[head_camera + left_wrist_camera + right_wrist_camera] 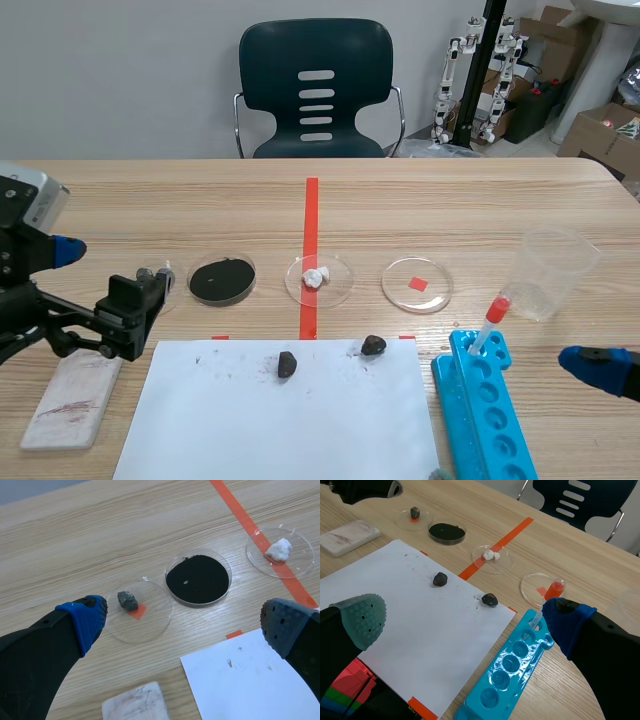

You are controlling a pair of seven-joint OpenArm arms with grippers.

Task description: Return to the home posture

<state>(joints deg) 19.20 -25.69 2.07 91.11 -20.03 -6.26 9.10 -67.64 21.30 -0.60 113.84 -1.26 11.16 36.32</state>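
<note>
My left gripper [185, 622] hangs open above the table's left side, over a petri dish [150, 622] that holds a small dark stone [127, 600]. Ahead of it are a dish of black powder [198, 578] and a dish with a white lump [279, 550]. My right gripper [465, 620] is open too, at the right, above the white paper [415, 630] and the blue tube rack [512, 665]. One of its blue fingertips [598, 367] shows at the scene view's right edge. Nothing is held by either gripper.
Two dark stones [287, 364] [373, 346] lie on the paper [280, 420]. A red-capped tube [490, 322] stands in the rack [490, 410]. Also on the table are a clear cup [550, 272], a dish with a red square [417, 284] and a white block [72, 398]. A chair [316, 90] stands behind.
</note>
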